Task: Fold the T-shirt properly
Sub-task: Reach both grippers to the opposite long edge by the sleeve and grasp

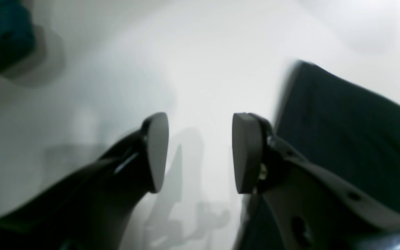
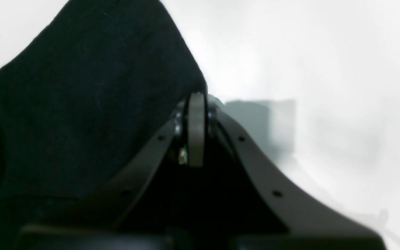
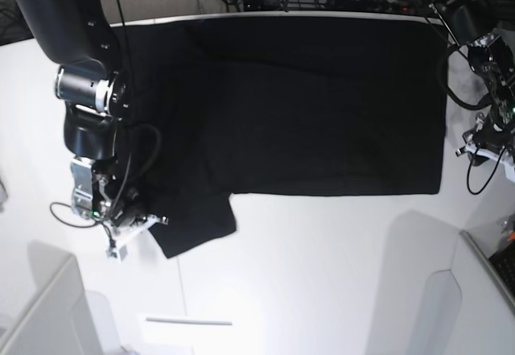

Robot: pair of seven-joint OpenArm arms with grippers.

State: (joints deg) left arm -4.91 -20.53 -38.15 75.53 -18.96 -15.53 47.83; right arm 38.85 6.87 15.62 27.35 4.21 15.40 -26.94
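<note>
Two end effectors, right [image 2: 196, 130] pinching T-shirt [image 2: 89, 104], left [image 1: 200, 152] parted, empty

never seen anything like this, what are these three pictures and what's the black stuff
This is a two-armed robot at a white table. The base picture looks down from above. The big black thing is a T-shirt, spread flat with one sleeve sticking out toward the near edge.

The other two pictures come from small cameras on the robot's wrists, looking along each hand. In the right wrist view, the right hand has its two pads pressed together at the edge of the black cloth; it seems to pinch the sleeve, though the contact itself is hidden. In the base view that arm is on the left. The left hand is open, holding nothing, with the shirt's edge just beside it.
</note>
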